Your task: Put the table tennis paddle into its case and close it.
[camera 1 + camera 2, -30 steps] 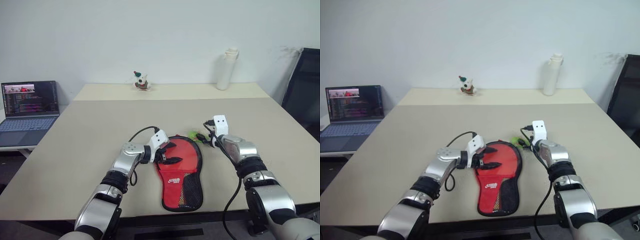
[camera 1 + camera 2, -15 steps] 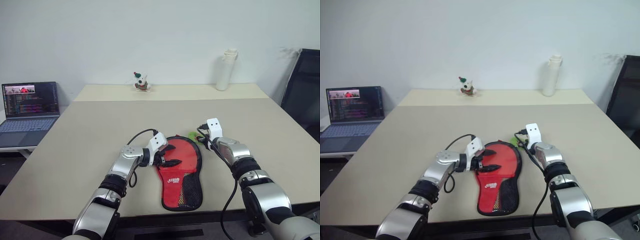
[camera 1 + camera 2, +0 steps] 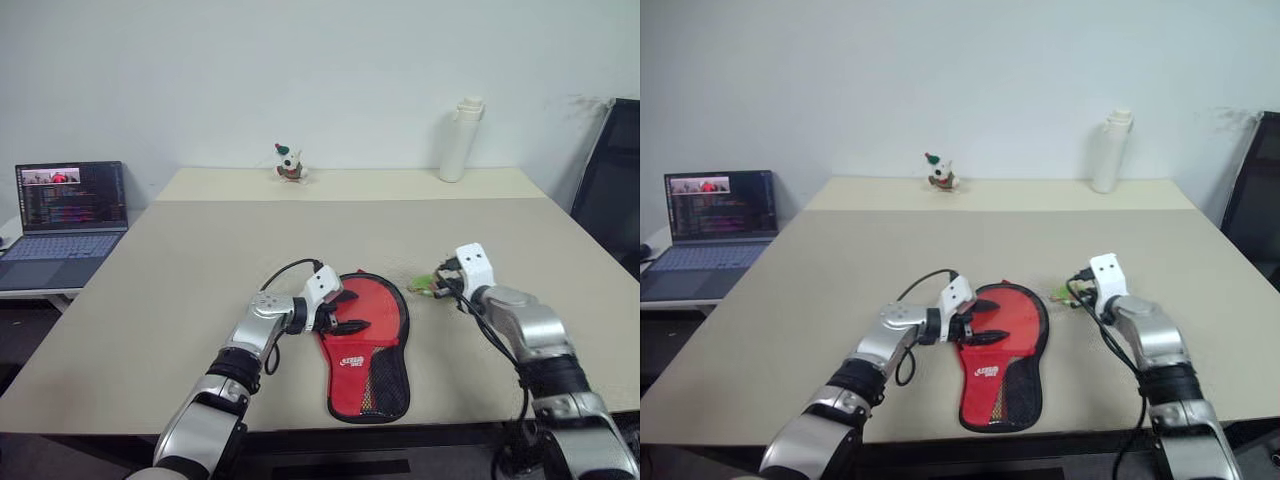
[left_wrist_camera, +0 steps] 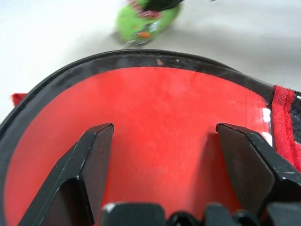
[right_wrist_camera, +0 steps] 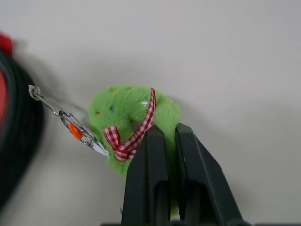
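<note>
Holding my left gripper (image 3: 345,312) spread over the round end of the red case (image 3: 366,345), which lies flat on the bench (image 3: 200,260), I have my right gripper (image 5: 164,141) clenched on a fuzzy green charm (image 5: 129,117) just beside the case's rim.

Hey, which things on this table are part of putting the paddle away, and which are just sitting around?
Job:
case
green plush zipper charm, pinched by right gripper
left gripper, open over the case

Lying about:
laptop
white bottle
small figurine
</note>
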{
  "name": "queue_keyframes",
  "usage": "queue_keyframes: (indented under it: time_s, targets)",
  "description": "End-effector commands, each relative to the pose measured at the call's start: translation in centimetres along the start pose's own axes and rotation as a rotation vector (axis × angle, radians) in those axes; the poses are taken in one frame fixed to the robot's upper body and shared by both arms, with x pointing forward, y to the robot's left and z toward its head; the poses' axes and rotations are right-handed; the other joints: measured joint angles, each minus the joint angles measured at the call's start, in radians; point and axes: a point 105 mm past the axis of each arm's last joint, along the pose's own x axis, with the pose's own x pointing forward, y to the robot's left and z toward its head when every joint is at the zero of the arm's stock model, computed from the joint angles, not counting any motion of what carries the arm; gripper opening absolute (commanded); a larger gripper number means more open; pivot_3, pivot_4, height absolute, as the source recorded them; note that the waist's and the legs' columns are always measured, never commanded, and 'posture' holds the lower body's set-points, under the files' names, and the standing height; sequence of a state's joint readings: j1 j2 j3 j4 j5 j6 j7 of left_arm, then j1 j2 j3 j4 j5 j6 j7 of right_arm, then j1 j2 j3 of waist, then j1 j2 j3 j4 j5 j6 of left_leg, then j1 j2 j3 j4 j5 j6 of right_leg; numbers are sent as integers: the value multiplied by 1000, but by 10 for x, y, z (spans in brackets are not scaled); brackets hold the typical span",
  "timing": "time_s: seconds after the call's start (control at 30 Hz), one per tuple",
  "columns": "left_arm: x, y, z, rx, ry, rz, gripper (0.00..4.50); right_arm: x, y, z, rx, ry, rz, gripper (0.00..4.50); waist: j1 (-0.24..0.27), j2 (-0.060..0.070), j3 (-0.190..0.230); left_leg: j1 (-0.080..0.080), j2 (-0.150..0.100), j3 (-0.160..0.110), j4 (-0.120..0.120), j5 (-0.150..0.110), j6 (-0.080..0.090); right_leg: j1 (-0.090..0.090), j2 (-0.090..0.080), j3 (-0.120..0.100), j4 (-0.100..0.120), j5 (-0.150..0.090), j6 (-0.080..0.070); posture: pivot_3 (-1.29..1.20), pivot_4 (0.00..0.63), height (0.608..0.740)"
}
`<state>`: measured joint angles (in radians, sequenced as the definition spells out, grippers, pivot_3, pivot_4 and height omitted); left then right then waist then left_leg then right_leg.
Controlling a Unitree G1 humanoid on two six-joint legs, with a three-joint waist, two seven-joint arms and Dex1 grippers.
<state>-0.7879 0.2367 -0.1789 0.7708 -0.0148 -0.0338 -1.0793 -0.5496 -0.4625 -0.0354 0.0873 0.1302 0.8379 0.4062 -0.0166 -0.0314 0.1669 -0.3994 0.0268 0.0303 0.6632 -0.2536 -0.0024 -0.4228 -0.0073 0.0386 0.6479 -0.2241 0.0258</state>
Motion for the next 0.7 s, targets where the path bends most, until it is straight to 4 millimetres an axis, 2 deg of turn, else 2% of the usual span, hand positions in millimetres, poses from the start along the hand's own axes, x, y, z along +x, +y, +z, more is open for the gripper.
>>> queue_keyframes:
  time_s: [0.03, 0.1, 0.2, 0.3, 0.7]
  targets:
    - [10, -8, -9, -11, 40, -30, 3805, -29, 2, 9, -19, -30, 11, 41, 0, 1, 0, 0, 0, 0, 0, 0, 0, 0, 1, 0, 0, -1, 2, 0, 150, 740]
    - [15, -8, -8, -13, 43, -29, 3805, -42, 11, 2, -24, -7, 51, 41, 2, 1, -1, 1, 0, 1, 0, 0, 0, 1, 1, 0, 0, -2, 3, 0, 150, 740]
    - [25, -10, -5, -12, 50, -39, 3805, -73, 38, -16, -46, 51, 185, 41, 16, 2, -1, 1, 0, -1, 1, 0, 0, 2, 1, -1, -1, -2, 3, 0, 150, 740]
    - [32, -12, -4, -8, 54, -48, 3805, -91, 52, -25, -50, 89, 252, 41, 15, 2, -2, 1, 0, 0, 1, 0, 0, 2, 1, -1, -1, -2, 4, 0, 150, 740]
    - [36, -17, -12, -4, 88, -80, 3805, -135, 79, -55, -66, 227, 456, 41, 18, 2, -2, 1, -1, -1, 1, 0, 0, 3, 1, -1, -3, -2, 5, 0, 150, 740]
